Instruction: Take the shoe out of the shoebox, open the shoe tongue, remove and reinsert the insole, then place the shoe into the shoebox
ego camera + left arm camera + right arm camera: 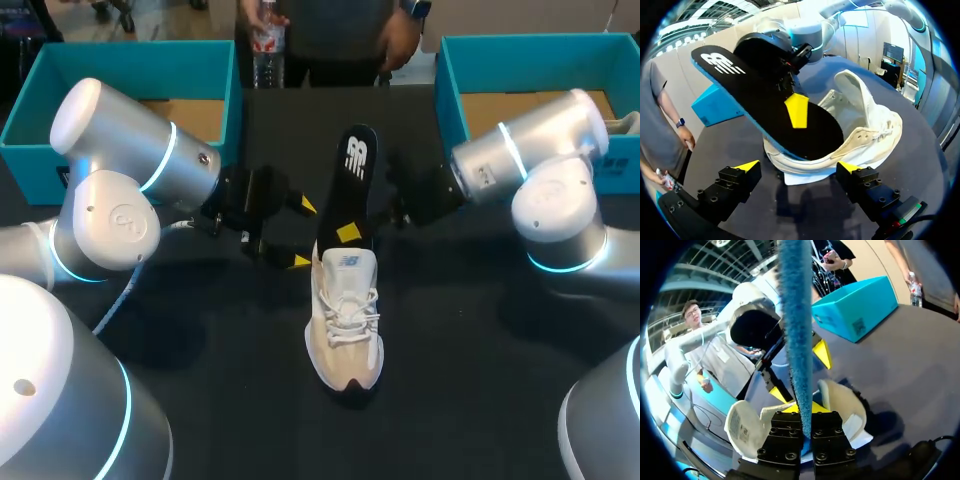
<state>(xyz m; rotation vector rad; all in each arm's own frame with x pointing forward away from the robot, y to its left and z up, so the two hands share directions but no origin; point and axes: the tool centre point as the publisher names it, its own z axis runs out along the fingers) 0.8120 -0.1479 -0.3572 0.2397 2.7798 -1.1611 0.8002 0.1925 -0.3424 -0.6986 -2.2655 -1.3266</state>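
A white and beige shoe (345,320) lies on the black table, toe towards me, its opening spread wide (860,132). The black insole (355,185) with a blue underside slants up out of the shoe's heel opening (770,95). My right gripper (349,232) is shut on the insole (796,315), which runs edge-on between its fingers in the right wrist view. My left gripper (300,234) stands open just left of the shoe's heel. Its yellow tips (799,167) flank the heel without touching it.
A teal shoebox (130,95) (860,307) stands at the back left and another (530,85) at the back right, the first also ahead of the right gripper. White paper (805,177) lies under the shoe's heel.
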